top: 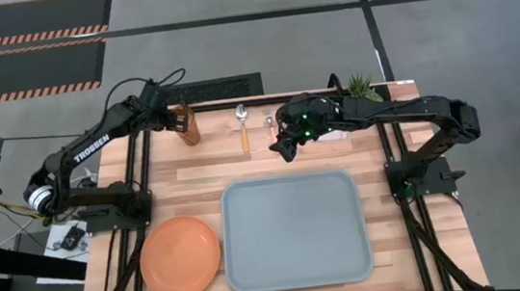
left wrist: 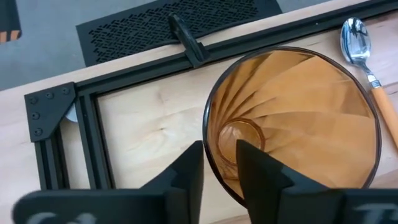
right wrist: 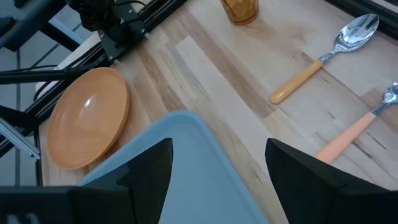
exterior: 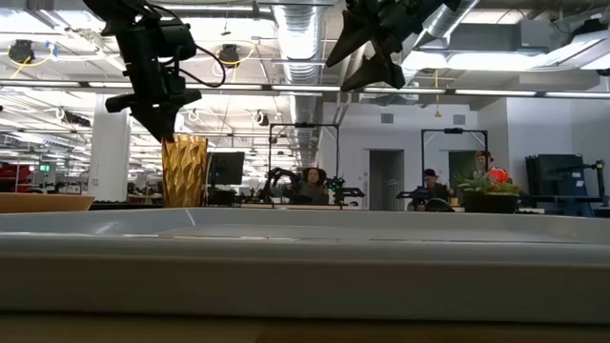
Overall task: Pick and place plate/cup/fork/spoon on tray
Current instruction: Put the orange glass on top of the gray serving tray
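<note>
The amber cup point(top: 188, 126) stands near the table's far edge, left of the spoon point(top: 244, 128) and the fork point(top: 271, 130), which lie side by side on the wood. My left gripper point(left wrist: 220, 152) is down over the cup's rim and closing on it. My right gripper point(top: 286, 150) hangs open and empty above the table, just right of the fork point(right wrist: 354, 134) and beyond the tray's far edge. The grey-blue tray point(top: 293, 231) lies at the near middle. The orange plate point(top: 181, 256) lies on the table to its left. My left gripper has the cup's rim point(left wrist: 208, 163) between its two fingers, one finger point(left wrist: 261, 171) inside the cup and one outside. The fingers come from above, pointing down, only at the rim point(exterior: 172, 139). The cup stands upright; the tray's rim hides its foot in the low view.
A small potted plant point(top: 360, 85) stands at the far right behind my right arm. Black frame rails point(left wrist: 56, 143) run along the table's left and far sides. People sit in the room beyond the table point(exterior: 310, 181).
</note>
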